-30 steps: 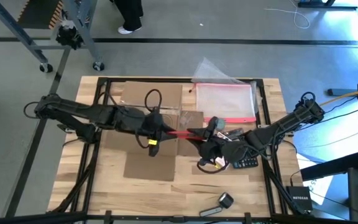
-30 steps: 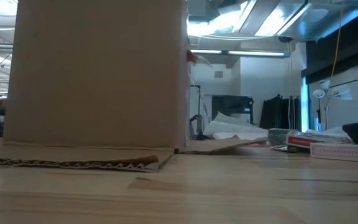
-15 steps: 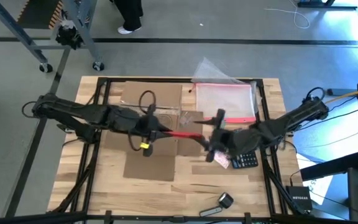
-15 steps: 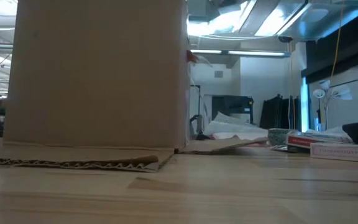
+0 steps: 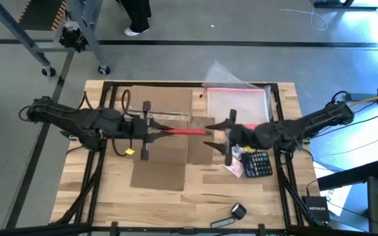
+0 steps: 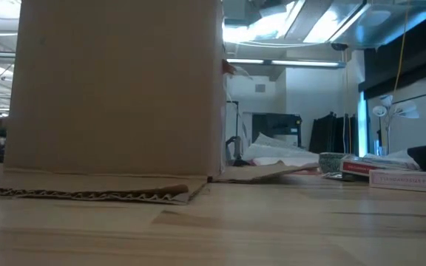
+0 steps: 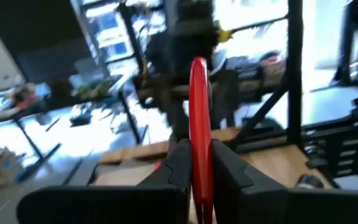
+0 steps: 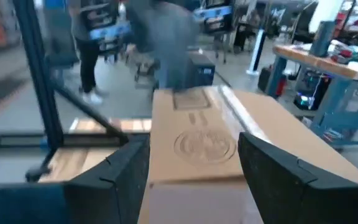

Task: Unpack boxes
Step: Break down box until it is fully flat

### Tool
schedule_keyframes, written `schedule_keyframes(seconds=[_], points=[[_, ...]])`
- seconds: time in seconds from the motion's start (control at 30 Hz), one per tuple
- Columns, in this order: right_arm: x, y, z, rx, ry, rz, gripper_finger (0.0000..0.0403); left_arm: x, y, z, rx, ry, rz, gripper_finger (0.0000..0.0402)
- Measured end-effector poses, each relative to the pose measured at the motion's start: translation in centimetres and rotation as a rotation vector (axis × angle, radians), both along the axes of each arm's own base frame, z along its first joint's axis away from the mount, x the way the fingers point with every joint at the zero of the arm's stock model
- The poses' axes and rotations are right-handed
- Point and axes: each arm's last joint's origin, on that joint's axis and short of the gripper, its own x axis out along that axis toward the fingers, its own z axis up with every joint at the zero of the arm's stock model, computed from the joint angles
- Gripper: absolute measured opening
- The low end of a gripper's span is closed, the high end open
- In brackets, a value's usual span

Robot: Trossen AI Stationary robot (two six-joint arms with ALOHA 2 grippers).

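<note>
Counter: left claw (image 5: pixel 155 134) clenched on red strip (image 5: pixel 184 132), long axis toward released right claw (image 5: pixel 216 136); box (image 5: pixel 169 124) beneath.

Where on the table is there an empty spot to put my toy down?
Bare wood lies along the table's near edge, between the cardboard box's front flap and the small black tool. Another bare strip borders the table's right edge. The middle is crowded: box, calculator, both arms.

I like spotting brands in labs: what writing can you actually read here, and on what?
"NETGEAR": on the black device, lower right of the high view.
"PLAYING": last word on the flat pack in the low view; the rest is too blurred to read.
Round stamp on the box: unreadable.
</note>
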Motion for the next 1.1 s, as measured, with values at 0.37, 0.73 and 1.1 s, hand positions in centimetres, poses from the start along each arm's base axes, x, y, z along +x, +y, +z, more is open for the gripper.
schedule_keyframes(seconds=[0.37,0.73,1.1], points=[[1.6,-1.3,-0.1,0.017,-0.229,0.105,0.0236,0.7,0.2,-0.4,0.034,-0.054,-0.034,0.0024],[2.9,-0.7,-0.5,-0.054,-0.287,0.161,0.0237,1.4,0.9,-0.9,0.054,-0.036,-0.027,0.0024],[2.9,-1.0,-0.3,-0.082,-0.311,0.175,0.0237,3.0,0.8,-1.7,0.065,-0.041,-0.023,0.0024]])
